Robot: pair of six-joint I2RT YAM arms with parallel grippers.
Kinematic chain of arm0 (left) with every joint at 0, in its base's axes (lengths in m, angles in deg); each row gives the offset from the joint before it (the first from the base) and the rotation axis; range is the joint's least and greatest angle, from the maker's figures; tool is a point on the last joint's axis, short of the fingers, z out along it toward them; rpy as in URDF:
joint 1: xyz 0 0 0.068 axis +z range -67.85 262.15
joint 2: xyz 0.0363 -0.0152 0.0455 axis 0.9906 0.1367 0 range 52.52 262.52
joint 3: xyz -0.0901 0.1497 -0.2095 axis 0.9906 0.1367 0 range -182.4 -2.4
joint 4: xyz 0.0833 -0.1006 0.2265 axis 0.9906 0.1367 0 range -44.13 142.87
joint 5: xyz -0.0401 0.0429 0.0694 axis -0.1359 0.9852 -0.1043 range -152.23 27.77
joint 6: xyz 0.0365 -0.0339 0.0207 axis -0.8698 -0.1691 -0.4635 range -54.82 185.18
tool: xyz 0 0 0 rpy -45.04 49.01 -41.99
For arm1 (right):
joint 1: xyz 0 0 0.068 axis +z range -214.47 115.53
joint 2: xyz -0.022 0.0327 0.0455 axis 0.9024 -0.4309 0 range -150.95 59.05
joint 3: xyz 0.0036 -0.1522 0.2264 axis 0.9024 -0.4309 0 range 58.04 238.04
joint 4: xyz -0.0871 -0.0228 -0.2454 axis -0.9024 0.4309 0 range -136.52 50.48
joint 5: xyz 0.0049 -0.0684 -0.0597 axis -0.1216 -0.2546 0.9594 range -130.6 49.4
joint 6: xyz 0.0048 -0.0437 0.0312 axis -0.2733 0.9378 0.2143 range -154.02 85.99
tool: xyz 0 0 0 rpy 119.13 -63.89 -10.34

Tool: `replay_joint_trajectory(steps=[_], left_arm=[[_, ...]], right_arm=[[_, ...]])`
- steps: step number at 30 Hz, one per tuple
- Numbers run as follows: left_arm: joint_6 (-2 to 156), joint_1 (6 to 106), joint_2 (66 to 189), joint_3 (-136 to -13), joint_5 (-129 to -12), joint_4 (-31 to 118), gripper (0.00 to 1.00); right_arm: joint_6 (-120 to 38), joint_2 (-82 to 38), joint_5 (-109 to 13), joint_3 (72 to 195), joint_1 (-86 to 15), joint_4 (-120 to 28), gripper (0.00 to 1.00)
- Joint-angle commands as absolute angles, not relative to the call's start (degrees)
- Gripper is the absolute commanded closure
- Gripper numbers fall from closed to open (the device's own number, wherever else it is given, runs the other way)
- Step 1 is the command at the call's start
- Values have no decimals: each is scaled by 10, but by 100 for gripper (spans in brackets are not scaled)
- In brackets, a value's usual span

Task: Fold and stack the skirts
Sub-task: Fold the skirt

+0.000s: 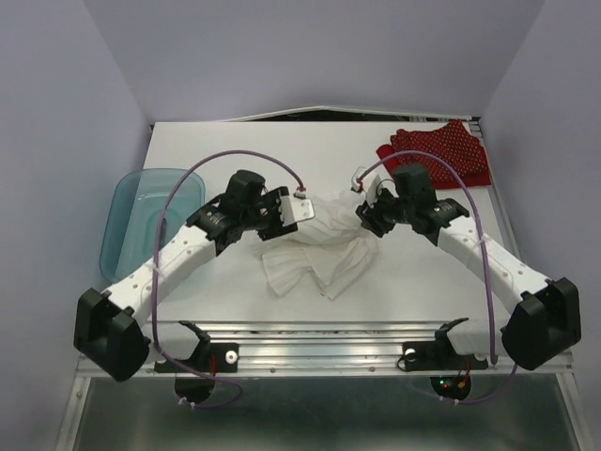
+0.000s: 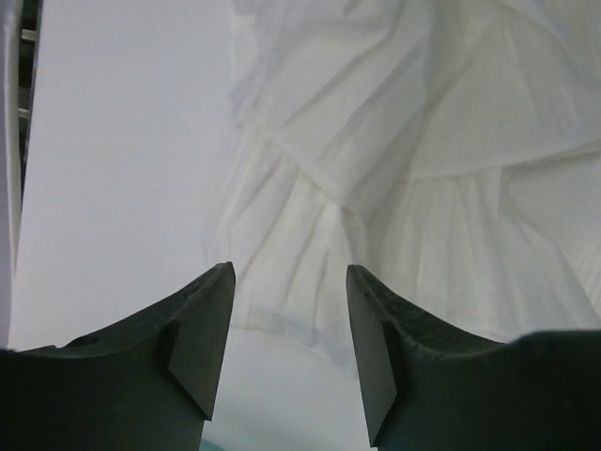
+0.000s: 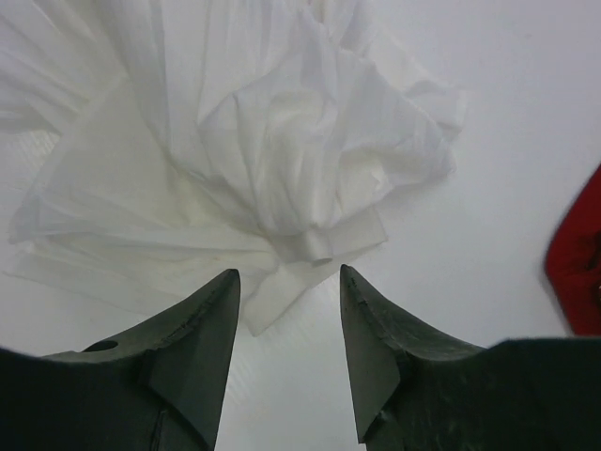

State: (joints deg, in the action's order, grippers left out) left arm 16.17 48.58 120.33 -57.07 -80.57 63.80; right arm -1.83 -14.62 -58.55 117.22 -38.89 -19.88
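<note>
Pale lilac walls close in a white table (image 1: 235,141) in the top view. A white skirt (image 1: 319,254) lies crumpled near the table's middle, between the two arms. The left gripper (image 1: 299,209) sits at its left edge and the right gripper (image 1: 364,214) at its right edge. A red polka-dot skirt (image 1: 441,150) lies at the far right corner, well apart from the white one. A teal tub (image 1: 141,221) stands at the left edge.

From the left wrist, the left gripper (image 2: 289,282) has its jaws spread with nothing pinched. The pleated white skirt (image 2: 423,141) lies on the table (image 2: 122,141) just beyond them.

From the right wrist, the right gripper (image 3: 289,282) is likewise spread and empty. The bunched white skirt (image 3: 263,132) lies just beyond the jaws, and a bit of the red skirt (image 3: 577,263) shows at the right border.
</note>
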Motion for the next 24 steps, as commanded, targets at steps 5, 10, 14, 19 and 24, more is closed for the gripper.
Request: replay_joint_trajectory(steps=[5, 10, 14, 19, 24], left_arm=[[236, 487, 1426, -837, -893, 705, 36], [251, 478, 1545, -960, -957, 729, 36], [229, 460, 1587, -1004, -976, 738, 33], [175, 417, 1616, -1037, -977, 758, 31], [145, 381, 1627, -1026, -928, 743, 31]], right_arm=[[-244, -220, -685, 1178, -558, -172, 48], [-284, -267, -776, 1181, -620, -124, 36], [-297, -290, -831, 1155, -620, -125, 31], [-325, -333, -871, 1125, -620, -155, 34], [-367, -361, -863, 1103, -620, -210, 36]])
